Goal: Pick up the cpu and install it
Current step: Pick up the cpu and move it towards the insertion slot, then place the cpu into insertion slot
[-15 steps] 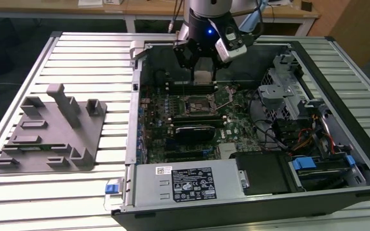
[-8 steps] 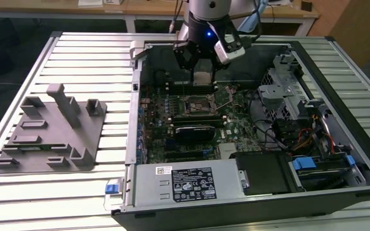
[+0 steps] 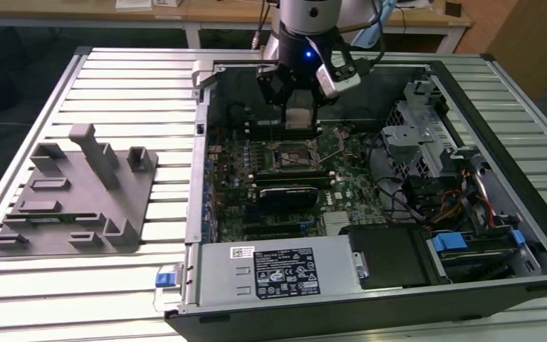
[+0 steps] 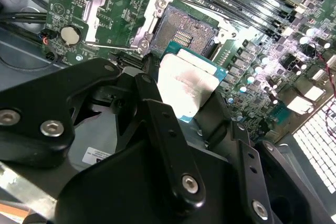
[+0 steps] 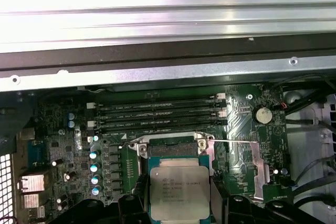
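Nearest in the exterior view, the open case (image 3: 369,306) lies on a slatted metal tabletop (image 3: 122,78). A silver power supply (image 3: 264,274) runs along its closest edge, and a black box (image 3: 392,256) sits just beside that, toward the exterior view's right. Cables (image 3: 416,203) and a metal drive cage (image 3: 416,135) crowd that same side. On the exterior view's left, near the case but apart from it, a grey tray (image 3: 65,206) with upright posts rests on the tabletop.

Farther in, the green board (image 3: 236,171) covers the case floor, with the socket (image 3: 288,153) near its middle. In both wrist views the socket (image 5: 173,148) is uncovered. Its metal frame (image 5: 258,166) is swung back and lies beside it, near a round battery (image 5: 261,115).

Just beyond the socket in the exterior view, the hand (image 3: 298,107) hangs from the arm (image 3: 307,21) over the board, closed on the cpu (image 3: 298,115). Black fingers (image 5: 129,211) press two opposite edges of the cpu. It is lifted clear of the board, with its metal top up and a thin green rim showing around it. In the first wrist view the cpu (image 5: 178,192) overlaps the socket's closer edge. In the second wrist view the cpu (image 4: 184,85) reaches the socket's (image 4: 186,35) border while most of it stays to one side. It is not seated.

Past the socket in the first wrist view run the memory slots (image 5: 157,116), then the case wall and more slats. Wooden desks (image 3: 216,11) stand farthest back.
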Controlling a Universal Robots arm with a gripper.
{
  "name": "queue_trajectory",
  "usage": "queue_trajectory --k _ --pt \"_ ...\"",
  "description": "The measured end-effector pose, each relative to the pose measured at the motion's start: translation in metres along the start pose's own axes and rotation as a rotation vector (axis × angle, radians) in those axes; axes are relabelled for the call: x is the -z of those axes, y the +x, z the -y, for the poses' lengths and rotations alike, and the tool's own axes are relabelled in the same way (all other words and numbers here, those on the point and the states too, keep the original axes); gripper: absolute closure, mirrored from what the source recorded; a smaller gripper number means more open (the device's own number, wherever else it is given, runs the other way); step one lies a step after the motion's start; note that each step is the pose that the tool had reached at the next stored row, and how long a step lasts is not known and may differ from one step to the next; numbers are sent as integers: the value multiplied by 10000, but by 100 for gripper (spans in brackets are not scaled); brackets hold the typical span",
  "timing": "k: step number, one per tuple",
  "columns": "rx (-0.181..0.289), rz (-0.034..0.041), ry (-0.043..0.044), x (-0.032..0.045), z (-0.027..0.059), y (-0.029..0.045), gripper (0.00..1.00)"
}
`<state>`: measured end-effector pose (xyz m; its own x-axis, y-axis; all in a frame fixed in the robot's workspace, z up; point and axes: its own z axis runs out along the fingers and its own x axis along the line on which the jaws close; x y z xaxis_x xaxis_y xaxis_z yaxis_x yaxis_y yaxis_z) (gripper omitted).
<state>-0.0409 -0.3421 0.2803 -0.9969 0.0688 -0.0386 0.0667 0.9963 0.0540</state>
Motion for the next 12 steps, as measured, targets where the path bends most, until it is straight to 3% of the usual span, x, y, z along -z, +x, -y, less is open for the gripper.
queue_trajectory --k 12 --pt "0 -6 2 -7 0 0 45"
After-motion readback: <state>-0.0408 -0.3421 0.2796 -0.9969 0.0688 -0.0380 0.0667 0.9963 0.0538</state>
